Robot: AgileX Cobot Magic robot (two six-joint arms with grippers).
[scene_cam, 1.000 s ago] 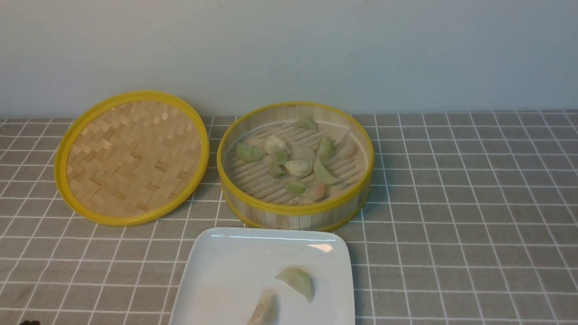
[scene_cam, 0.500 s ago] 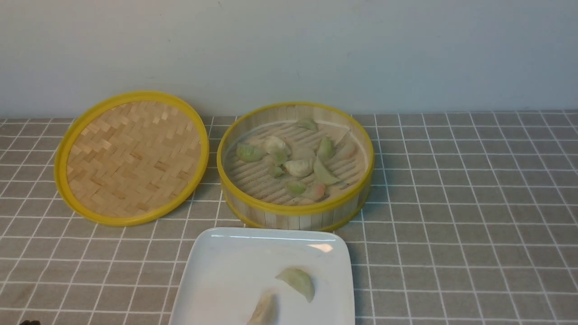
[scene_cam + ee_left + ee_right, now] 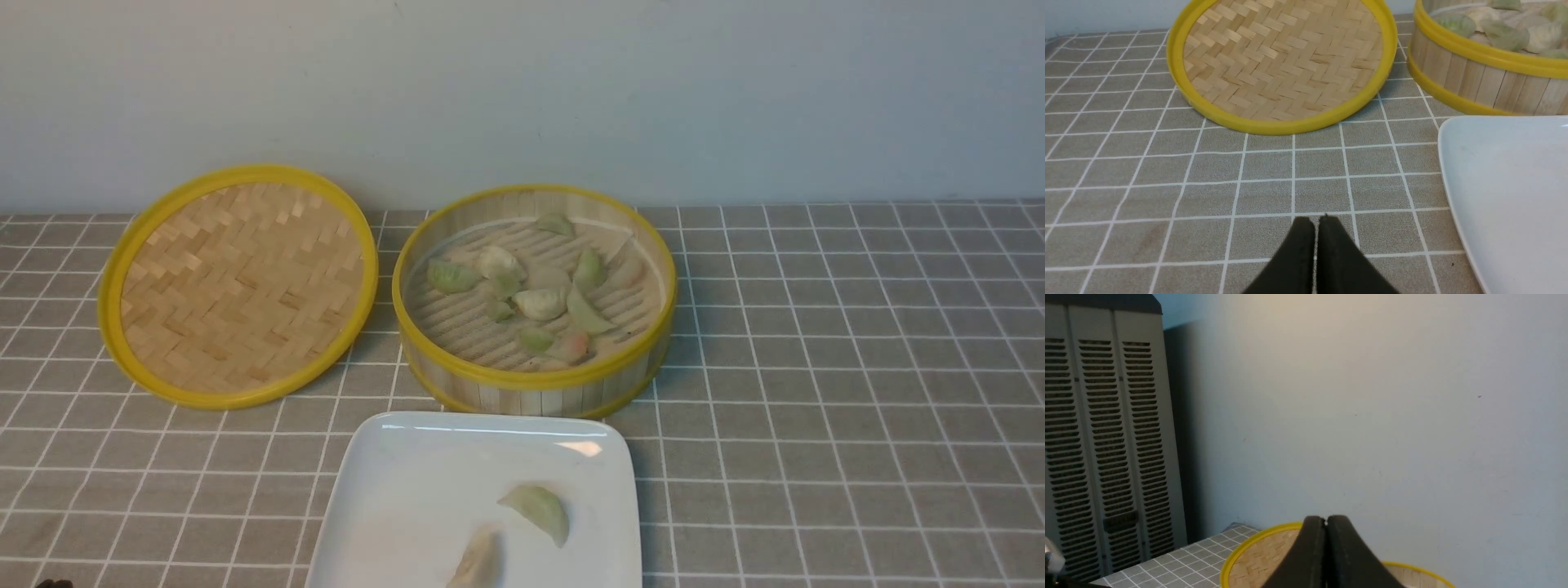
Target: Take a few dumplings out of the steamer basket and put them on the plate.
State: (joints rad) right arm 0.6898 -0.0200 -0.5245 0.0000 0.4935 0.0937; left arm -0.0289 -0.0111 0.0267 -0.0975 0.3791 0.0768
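1. Where the grey checked surface (image 3: 816, 367) meets the pale wall, you see the steamer basket (image 3: 535, 384) standing upright, with the woven lid (image 3: 237, 286) just beside it on the robot's left, propped at a tilt towards the wall.
2. You find most of the dumplings (image 3: 539, 302) inside the basket, a loose cluster of pale green and whitish pieces plus a pinkish one (image 3: 574, 345) near the front wall.
3. In front of the basket, close to its wall, you have the plate (image 3: 408, 506), partly cut off by the frame's lower edge.
4. On the plate lie two pieces: a green dumpling (image 3: 537, 510) and a beige dumpling (image 3: 478, 562) just beside it, the latter cropped at the frame's edge.
5. In the left wrist view, your left gripper (image 3: 1316, 220) has its fingers pressed together, holds nothing and is low over the surface, with the lid ahead and the plate to one side.
6. In the right wrist view, your right gripper (image 3: 1326, 520) is likewise closed tight and empty, raised and aimed at the wall, with a louvred grey cabinet (image 3: 1102, 449) beside it.
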